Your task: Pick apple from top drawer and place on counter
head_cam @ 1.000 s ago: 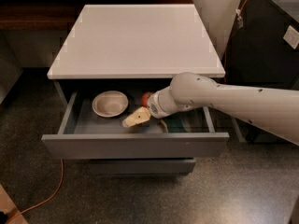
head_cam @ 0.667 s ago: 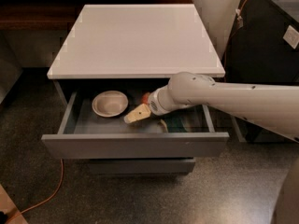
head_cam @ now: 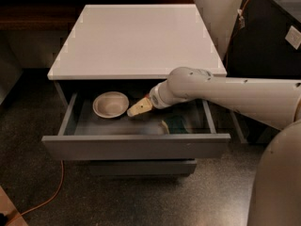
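The top drawer (head_cam: 136, 146) of the grey cabinet is pulled open, dark grey inside. My gripper (head_cam: 139, 107), beige, reaches into it from the right, at the drawer's middle near the back. It lies just right of the beige bowl (head_cam: 110, 104). The apple is almost wholly hidden behind the gripper; only a sliver of red (head_cam: 146, 97) shows at its upper edge. The white counter (head_cam: 136, 36) above the drawer has nothing on it. The gripper is open and does not hold the apple.
A dark green sponge (head_cam: 176, 124) lies in the drawer's front right, under my arm (head_cam: 225, 95). A lower drawer (head_cam: 141, 167) is shut below. A black cabinet (head_cam: 268, 32) stands at the right. An orange cable (head_cam: 51, 194) lies on the floor at the left.
The gripper has moved a little toward the back of the drawer. The bowl and sponge have not moved.
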Robot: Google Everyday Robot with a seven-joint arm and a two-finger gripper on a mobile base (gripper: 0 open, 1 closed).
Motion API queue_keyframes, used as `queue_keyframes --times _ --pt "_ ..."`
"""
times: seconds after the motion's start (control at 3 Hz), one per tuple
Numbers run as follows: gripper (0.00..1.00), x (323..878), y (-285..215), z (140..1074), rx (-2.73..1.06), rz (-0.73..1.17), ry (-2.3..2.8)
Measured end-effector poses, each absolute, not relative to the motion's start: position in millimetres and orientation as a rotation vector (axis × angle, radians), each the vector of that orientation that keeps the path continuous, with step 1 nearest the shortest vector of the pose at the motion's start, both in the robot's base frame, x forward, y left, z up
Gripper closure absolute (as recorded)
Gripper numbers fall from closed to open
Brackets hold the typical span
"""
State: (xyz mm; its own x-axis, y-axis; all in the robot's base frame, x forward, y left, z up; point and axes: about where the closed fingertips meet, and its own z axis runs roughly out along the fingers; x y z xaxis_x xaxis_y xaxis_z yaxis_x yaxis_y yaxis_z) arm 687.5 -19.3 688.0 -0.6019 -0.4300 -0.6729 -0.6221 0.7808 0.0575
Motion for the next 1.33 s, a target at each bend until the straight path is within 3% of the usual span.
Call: queue_keyframes --times 1.33 --pt "0.00 746 -31 630 -0.619 0.345 2.304"
